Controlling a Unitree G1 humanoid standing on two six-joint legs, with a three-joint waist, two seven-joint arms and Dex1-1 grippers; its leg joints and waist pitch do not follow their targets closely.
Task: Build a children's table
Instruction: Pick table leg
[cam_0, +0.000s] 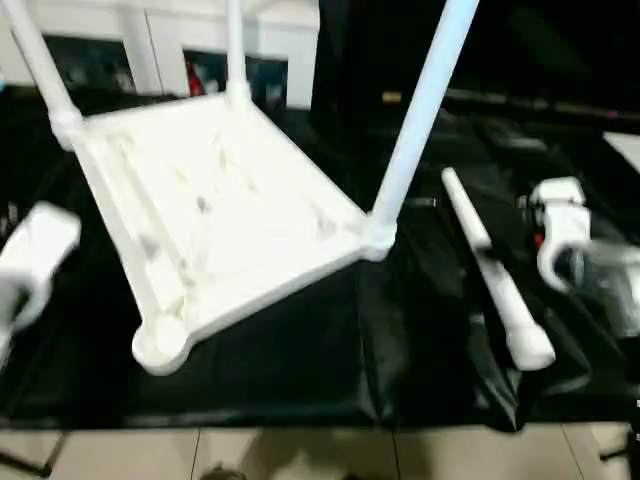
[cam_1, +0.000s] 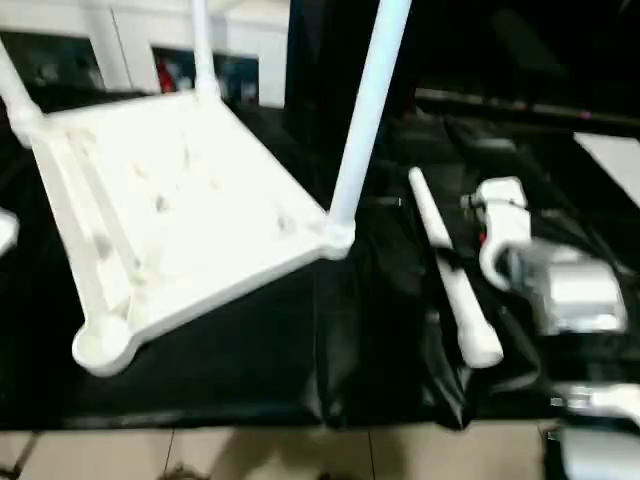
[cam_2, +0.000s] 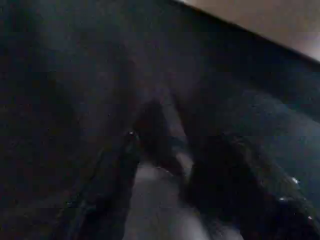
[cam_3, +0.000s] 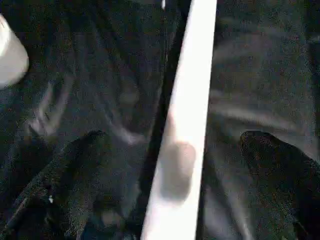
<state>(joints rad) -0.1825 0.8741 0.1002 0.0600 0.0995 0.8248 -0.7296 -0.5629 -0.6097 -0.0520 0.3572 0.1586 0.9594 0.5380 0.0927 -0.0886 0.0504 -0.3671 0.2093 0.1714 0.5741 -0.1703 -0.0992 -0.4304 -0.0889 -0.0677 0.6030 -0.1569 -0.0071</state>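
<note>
**Three legs in, the fourth waiting on the cloth**

While the children's table (cam_0: 215, 215) lay upside down toward the left half of the black-cloth-covered work table (cam_0: 300, 370), ribbed underside up, three of its white legs already stood in their corner sockets: one at the far left corner (cam_0: 45, 65), one at the far corner (cam_0: 235, 50) and one at the right corner (cam_0: 415, 115). The socket nearest the front edge of the work table (cam_0: 160, 345) was empty. The fourth leg (cam_0: 490, 270) lay loose on the cloth to the right of the upturned table, well apart from it, running from mid-table toward the front edge.

The step in hand looked like the pick-up of that last leg. The right gripper (cam_3: 175, 170) hovered directly over it with its two black fingers (cam_3: 80, 170) spread wide, one on each side of the tube and neither touching it. The left gripper (cam_2: 165, 170) pointed at bare black cloth near the work table's left edge; its fingers stood apart with nothing between them.

The next move probably called for the right gripper to descend and close around the tube, then lift and upend it and carry it to the empty front socket. The upturned table might shift under that push, so the left gripper could usefully steady its rim.
</note>
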